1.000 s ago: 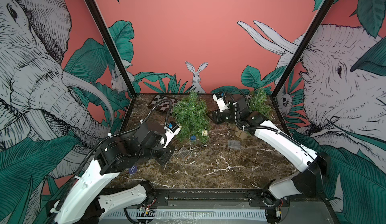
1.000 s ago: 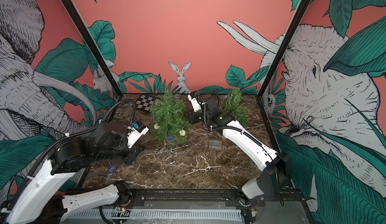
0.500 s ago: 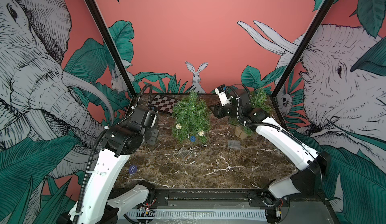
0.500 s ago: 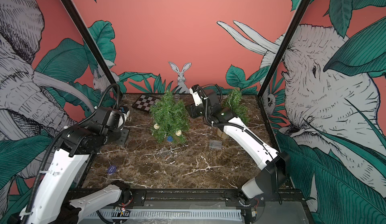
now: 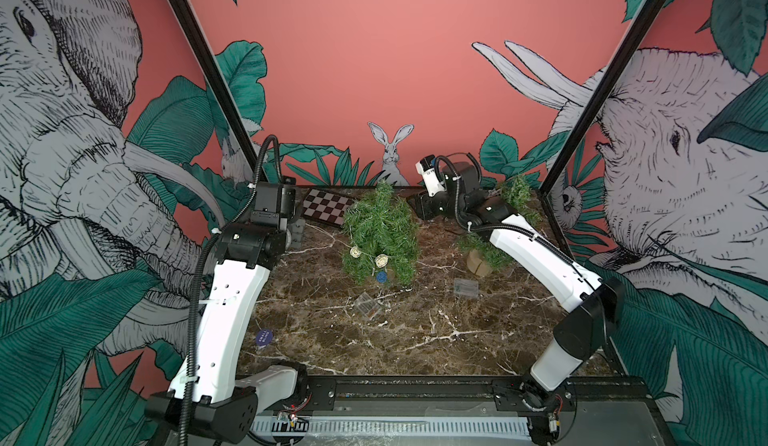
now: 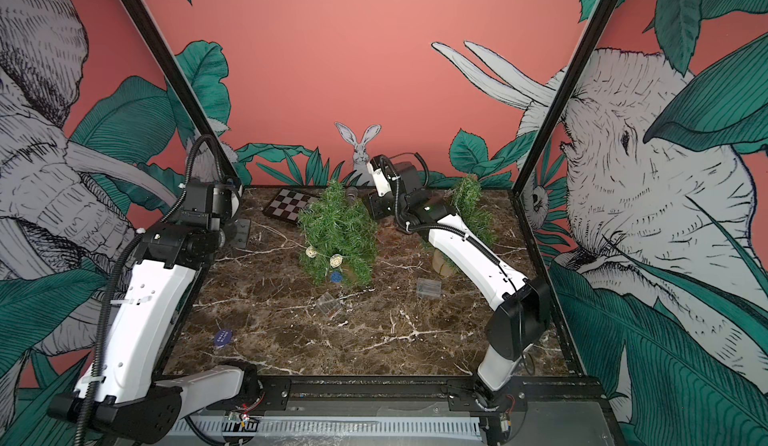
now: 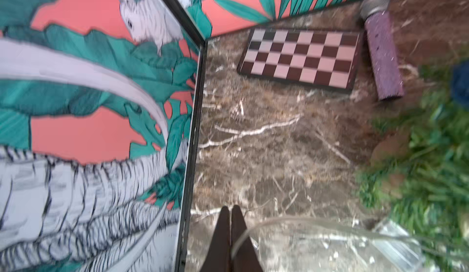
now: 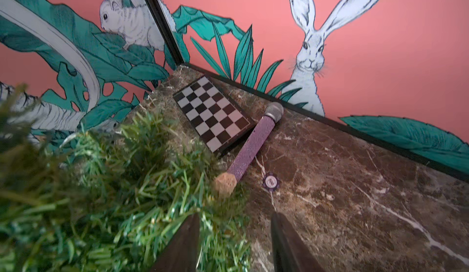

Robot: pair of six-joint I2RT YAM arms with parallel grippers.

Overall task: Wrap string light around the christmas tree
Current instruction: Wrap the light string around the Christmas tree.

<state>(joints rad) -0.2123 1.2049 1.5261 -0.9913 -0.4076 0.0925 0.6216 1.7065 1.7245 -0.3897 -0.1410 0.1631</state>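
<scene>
The green christmas tree stands upright at mid-table in both top views. Two woven balls of the string light hang on its front, and a third ball shows on its back in the right wrist view. A thin clear wire of the string light runs from the tree to my left gripper, which is shut on it near the far-left corner. My right gripper is open behind the tree's upper right side. One of its fingers is over the needles and the other over the marble.
A chessboard and a purple microphone lie at the back, with a poker chip beside them. A second small tree stands at the back right. Two clear boxes and a blue disc lie in front.
My left arm has swung from the tree's front left to the far-left corner and stays shut. My right gripper has risen a little behind the tree.
</scene>
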